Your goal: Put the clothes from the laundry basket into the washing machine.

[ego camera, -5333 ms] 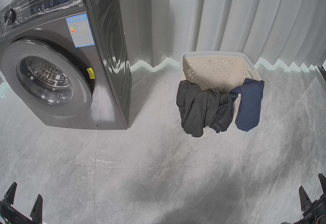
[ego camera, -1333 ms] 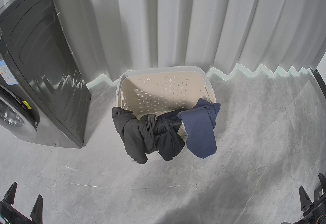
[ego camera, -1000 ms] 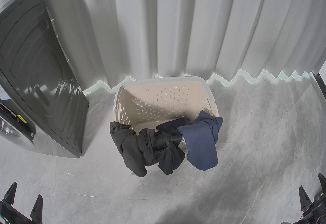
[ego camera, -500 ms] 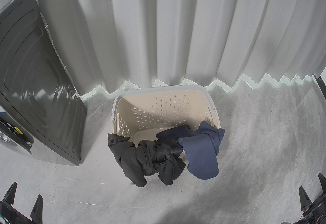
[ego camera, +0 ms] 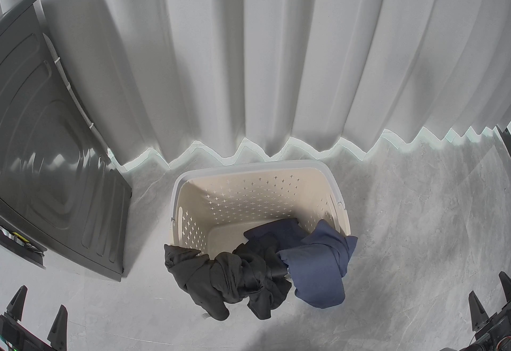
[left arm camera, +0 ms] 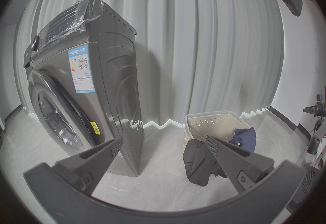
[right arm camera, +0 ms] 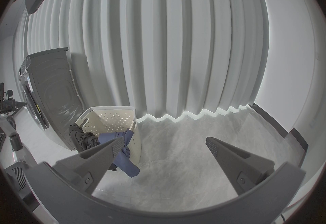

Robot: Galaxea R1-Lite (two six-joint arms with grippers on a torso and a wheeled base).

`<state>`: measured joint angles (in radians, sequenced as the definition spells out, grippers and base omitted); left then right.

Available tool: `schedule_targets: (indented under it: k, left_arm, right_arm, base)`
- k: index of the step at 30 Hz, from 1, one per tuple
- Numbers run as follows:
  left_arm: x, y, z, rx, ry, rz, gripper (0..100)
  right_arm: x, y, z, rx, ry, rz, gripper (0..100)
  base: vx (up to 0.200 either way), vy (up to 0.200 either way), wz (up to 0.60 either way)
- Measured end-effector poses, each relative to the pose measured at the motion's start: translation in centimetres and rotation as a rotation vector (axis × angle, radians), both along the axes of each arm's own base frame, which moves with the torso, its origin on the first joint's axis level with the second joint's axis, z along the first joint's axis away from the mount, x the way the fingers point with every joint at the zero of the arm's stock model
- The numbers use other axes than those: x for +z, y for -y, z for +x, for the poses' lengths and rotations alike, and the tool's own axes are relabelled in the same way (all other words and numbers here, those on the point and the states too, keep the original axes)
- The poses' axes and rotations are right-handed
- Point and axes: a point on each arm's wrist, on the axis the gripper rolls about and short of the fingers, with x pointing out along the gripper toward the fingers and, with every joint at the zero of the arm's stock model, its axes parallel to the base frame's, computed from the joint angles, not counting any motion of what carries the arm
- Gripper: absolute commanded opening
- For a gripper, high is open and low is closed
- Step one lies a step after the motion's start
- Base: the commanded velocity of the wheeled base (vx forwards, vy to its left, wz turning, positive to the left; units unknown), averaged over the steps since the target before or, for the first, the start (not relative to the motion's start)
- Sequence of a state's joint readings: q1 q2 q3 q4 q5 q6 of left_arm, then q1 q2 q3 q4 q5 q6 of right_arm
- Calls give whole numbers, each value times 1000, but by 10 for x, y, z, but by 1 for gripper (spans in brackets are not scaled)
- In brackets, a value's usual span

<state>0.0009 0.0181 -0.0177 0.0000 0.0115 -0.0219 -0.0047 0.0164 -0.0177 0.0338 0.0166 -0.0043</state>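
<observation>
A cream laundry basket stands on the floor before me, with a dark grey garment and a navy garment draped over its near rim. The grey washing machine stands at the left, and its round door is ajar in the left wrist view. My left gripper is open at the bottom left corner, well short of the basket. My right gripper is open at the bottom right corner. Neither holds anything. The basket and clothes also show from both wrists.
White pleated curtains hang behind the basket and the machine. Pale grey stone floor spreads to the right of the basket and between it and the washing machine.
The head view has shifted: the basket now sits lower and nearer in the picture, and the washing machine has slid off to the left edge. Both grippers have moved along level, but keep their places in the picture.
</observation>
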Motion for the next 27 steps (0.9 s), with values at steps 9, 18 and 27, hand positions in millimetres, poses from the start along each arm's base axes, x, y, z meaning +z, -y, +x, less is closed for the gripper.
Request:
schedule_targets:
  k: [9, 18, 27]
  left_arm:
    - [0, 0, 0, 0, 0, -2, 100]
    - [0, 0, 0, 0, 0, -1, 100]
    - [0, 0, 0, 1, 0, -1, 100]
  right_arm:
    - [0, 0, 0, 0, 0, 0, 100]
    - [0, 0, 0, 0, 0, 0, 100]
    - [0, 0, 0, 0, 0, 0, 100]
  base:
    - [178, 0, 0]
    - [22, 0, 0]
    - [200, 0, 0]
